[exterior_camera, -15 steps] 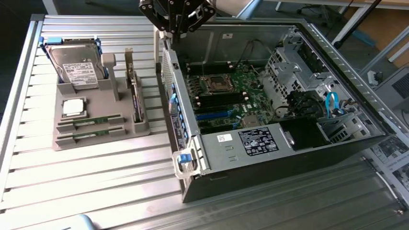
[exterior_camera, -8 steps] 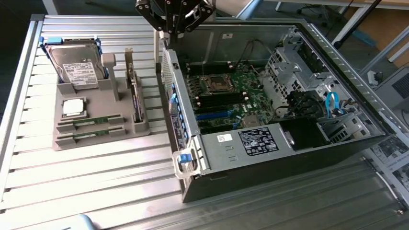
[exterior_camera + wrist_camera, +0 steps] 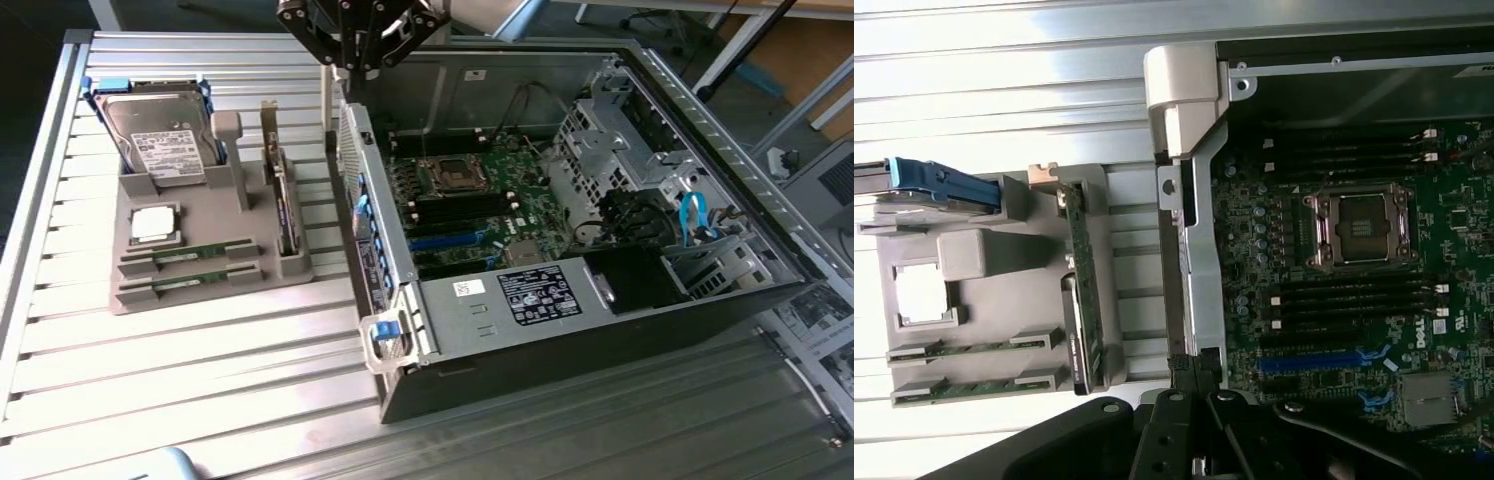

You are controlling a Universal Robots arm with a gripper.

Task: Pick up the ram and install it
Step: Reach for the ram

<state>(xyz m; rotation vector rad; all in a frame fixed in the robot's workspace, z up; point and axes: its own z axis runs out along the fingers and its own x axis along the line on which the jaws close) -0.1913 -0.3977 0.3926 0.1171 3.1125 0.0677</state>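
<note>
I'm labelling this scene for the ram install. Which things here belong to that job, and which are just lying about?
Job in hand:
- two ram sticks in the grey holder
- memory slots on the motherboard
- gripper

Lying about:
- hard drive
- processor chip
- bracketed card

Robotics lab or hw workshop, prob. Ribbed alu workbench fills the exterior view's lower left; open PC tower centre-right w/ motherboard exposed; grey fixture tray at left w/ ram sticks, HDD, CPU.
</note>
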